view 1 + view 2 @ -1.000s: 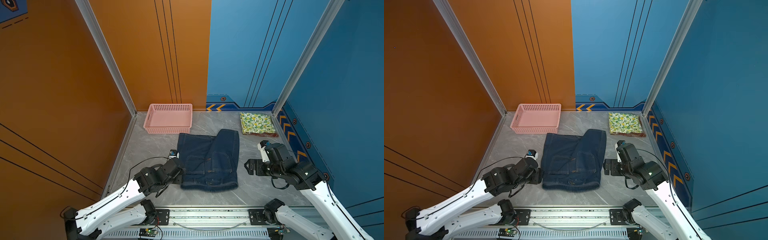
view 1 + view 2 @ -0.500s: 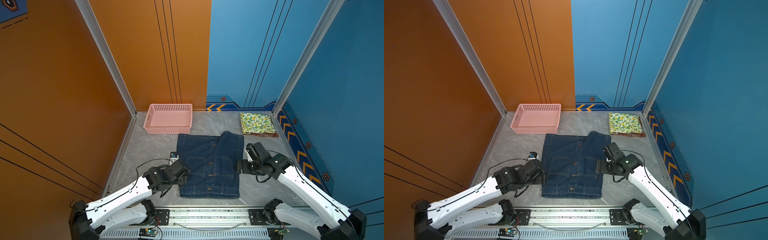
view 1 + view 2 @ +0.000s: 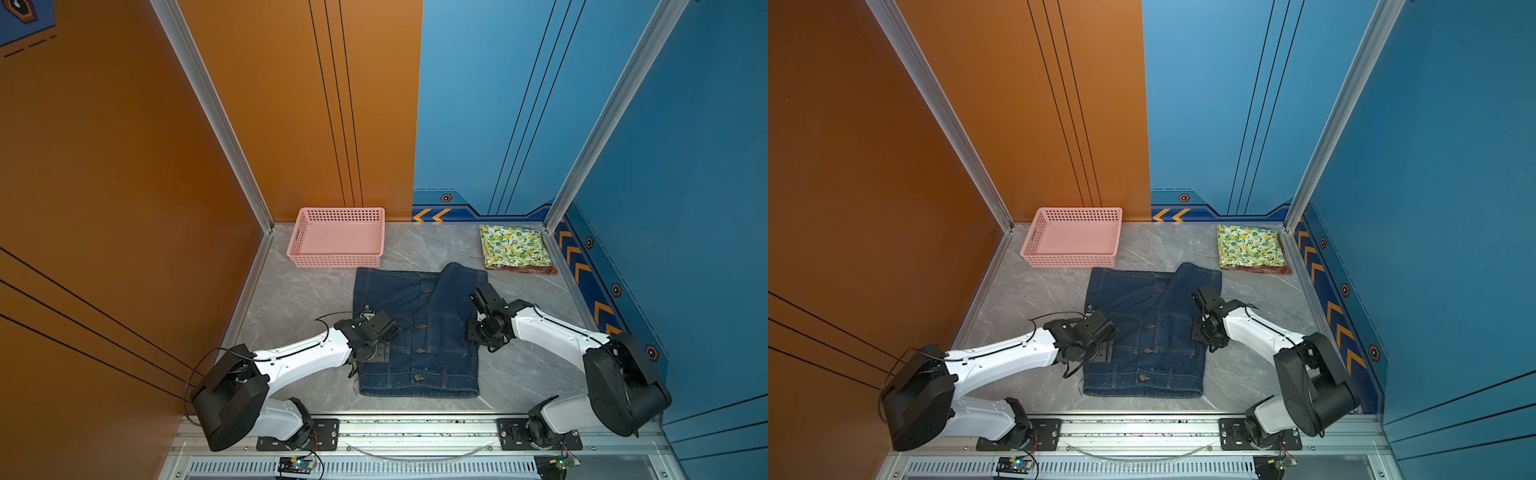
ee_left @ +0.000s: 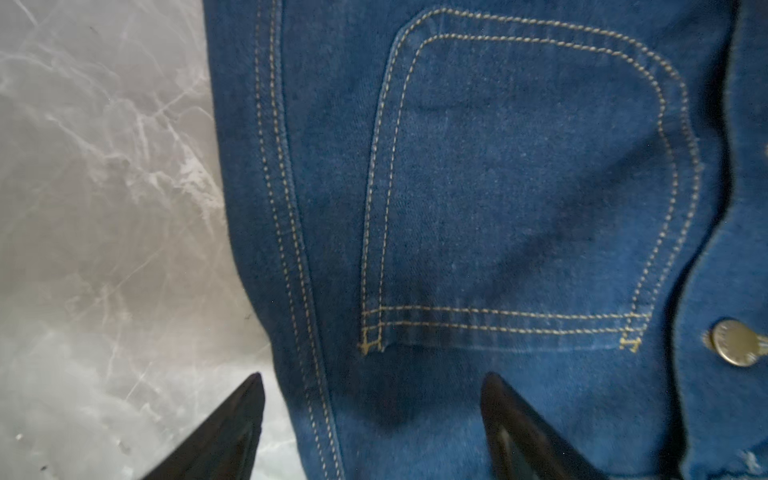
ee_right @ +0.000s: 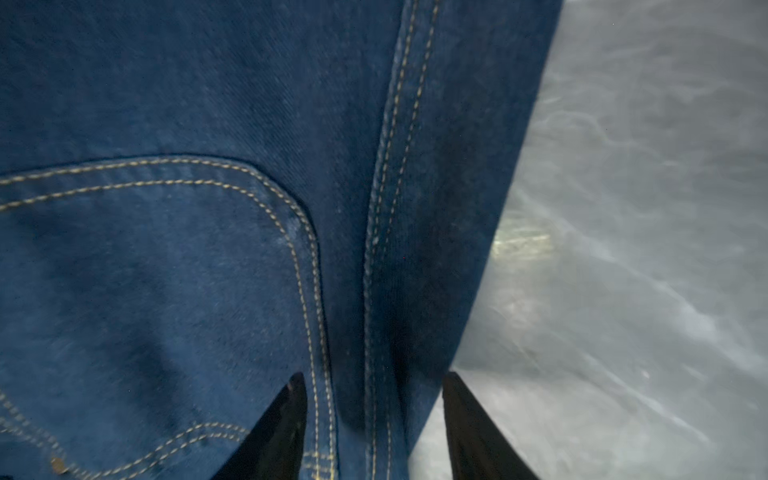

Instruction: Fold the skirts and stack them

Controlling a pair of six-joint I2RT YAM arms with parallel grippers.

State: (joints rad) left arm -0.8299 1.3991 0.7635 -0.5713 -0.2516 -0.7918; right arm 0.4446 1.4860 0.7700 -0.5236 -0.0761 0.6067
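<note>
The dark blue denim skirt (image 3: pixel 419 332) (image 3: pixel 1150 332) lies flat mid-table, its far right corner turned over. My left gripper (image 3: pixel 377 355) (image 4: pixel 372 382) is open and straddles the skirt's left side seam, one finger over the table and one over the denim (image 4: pixel 498 187). My right gripper (image 3: pixel 478 334) (image 5: pixel 374 382) straddles the right side seam (image 5: pixel 386 208), jaws narrowed but apart. In the far right corner the folded lemon-print skirt (image 3: pixel 513 245) (image 3: pixel 1250 245) rests on the rust-red skirt (image 3: pixel 528 270) (image 3: pixel 1264 270), of which only an edge shows.
A pink perforated basket (image 3: pixel 334 259) (image 3: pixel 1069 259) stands at the back left, just beyond the denim skirt. Orange and blue walls close in the grey marble table (image 3: pixel 291 299) on three sides. A metal rail (image 3: pixel 415 424) runs along the front edge.
The right arm swung in and down to the denim skirt's right edge, and its jaws narrowed. The left gripper shifted onto the left edge. The skirt now lies flatter and nearer the front.
</note>
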